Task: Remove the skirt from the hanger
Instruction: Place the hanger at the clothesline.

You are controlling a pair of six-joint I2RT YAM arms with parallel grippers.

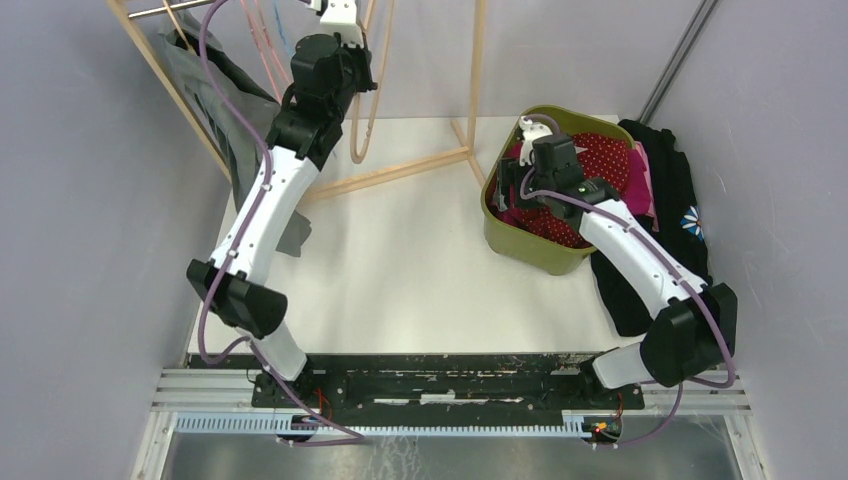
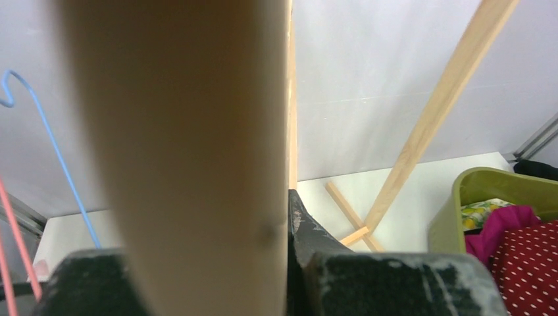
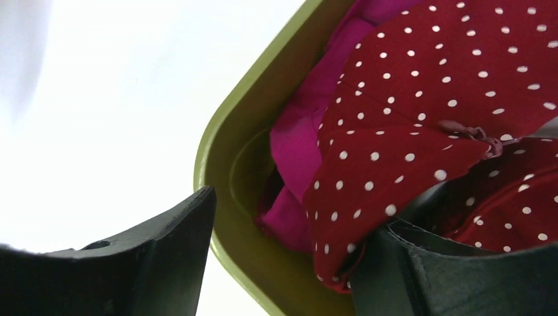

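Skirt (image 1: 600,160), red with white dots, lies heaped in the olive-green bin (image 1: 520,245) at about 2 o'clock on the table, on top of a magenta cloth (image 3: 296,145). We see the right gripper (image 3: 296,217) hanging over the bin's near corner with its jaws spread apart. A fold of the skirt drapes against one finger, but nothing is pinched between the two.

At 11 o'clock the left gripper (image 2: 197,276) is raised high and clenched on the tan hanger (image 2: 184,131), which fills about a third of its wrist view. Beside it we find the wooden rack (image 1: 400,172), its foot beam running across the far side of the table between the arm and the bin. A grey garment (image 1: 240,150) hangs from it at 10 o'clock, with a thin blue wire hanger (image 2: 59,158) nearby. A black garment with a flower print (image 1: 670,170) is slumped at 3 o'clock, just beside the bin.

The table (image 1: 400,280) is plain white, closed in by pale grey walls (image 1: 80,200).
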